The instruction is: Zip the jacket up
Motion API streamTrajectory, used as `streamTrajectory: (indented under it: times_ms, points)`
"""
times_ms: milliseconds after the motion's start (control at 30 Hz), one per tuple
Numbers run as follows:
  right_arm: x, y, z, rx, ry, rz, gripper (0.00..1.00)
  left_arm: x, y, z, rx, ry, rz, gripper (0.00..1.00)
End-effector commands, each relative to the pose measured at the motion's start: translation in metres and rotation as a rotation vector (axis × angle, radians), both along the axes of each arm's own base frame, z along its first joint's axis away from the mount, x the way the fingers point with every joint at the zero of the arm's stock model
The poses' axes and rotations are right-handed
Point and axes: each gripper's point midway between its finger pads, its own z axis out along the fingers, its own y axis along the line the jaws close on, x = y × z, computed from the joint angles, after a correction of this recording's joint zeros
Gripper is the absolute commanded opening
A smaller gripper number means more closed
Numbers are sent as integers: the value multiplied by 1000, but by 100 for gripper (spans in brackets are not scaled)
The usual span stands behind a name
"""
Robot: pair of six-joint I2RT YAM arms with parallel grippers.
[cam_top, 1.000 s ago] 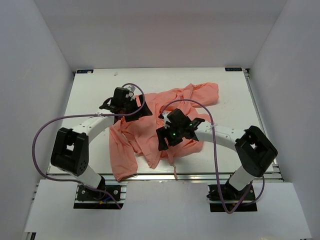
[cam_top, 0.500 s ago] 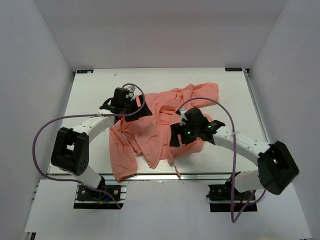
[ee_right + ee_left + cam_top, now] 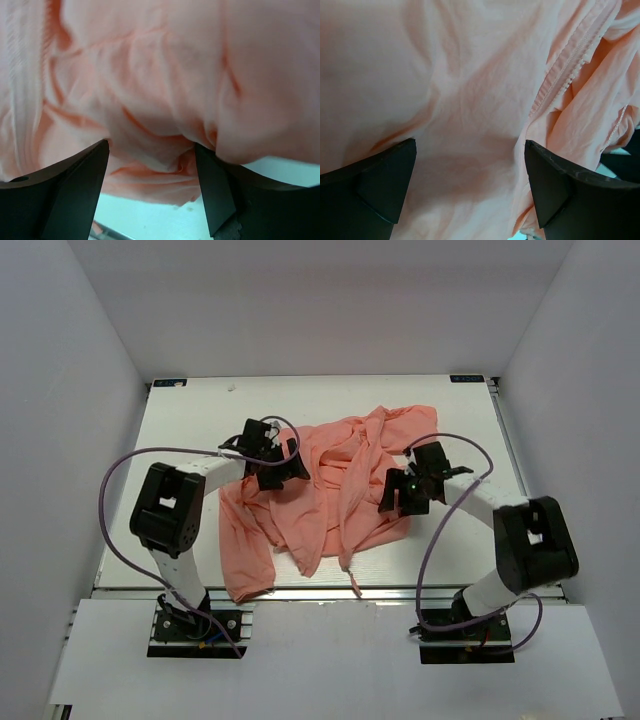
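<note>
We see the jacket point(image 3: 330, 490) crumpled at the centre of the table point(image 3: 180, 430), one sleeve trailing toward 7 o'clock and another part reaching toward 1 o'clock. The left end effector point(image 3: 278, 466) sits at the jacket's 10 o'clock edge, fingers spread wide over fabric beside the zipper point(image 3: 568, 62). The right end effector point(image 3: 398, 498) sits at the 3 o'clock edge, likewise wide, gripping nothing. Dark tags point(image 3: 170, 383) at the table's far corners are too small to read.

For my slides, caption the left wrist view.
Fingers of the left gripper spread open over the wrinkled salmon jacket, its zipper edge running diagonally at right.
</note>
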Motion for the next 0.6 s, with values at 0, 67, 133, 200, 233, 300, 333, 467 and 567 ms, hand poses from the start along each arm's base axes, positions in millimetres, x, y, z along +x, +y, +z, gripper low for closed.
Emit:
streamTrajectory:
  times_ms: [0, 67, 133, 200, 233, 300, 333, 467, 567]
  points:
    - [38, -5, 0, 31, -40, -35, 75, 13, -12, 13, -33, -38, -26, 98]
    - [58, -13, -3, 31, -37, -68, 75, 18, -14, 8, -31, -28, -27, 98]
    - [75, -21, -4, 22, -45, -85, 74, 22, -17, 6, -37, -23, -29, 98]
    - [100, -31, -3, 8, -52, -117, 72, 29, -24, 5, -61, -14, -43, 98]
    - [108, -36, -2, -2, -58, -128, 72, 31, -28, 6, -75, -14, -52, 98]
    - [129, -39, 11, -5, -98, -128, 71, 39, -34, 11, -98, -25, -64, 98]
    - [135, -40, 17, -14, -123, -121, 71, 43, -36, 14, -102, -34, -67, 98]
    - [141, -37, 62, 5, -210, -104, 71, 55, -37, 39, -98, -92, -65, 98]
    - [129, -30, 91, 64, -274, -78, 72, 55, -34, 62, -97, -147, -67, 98]
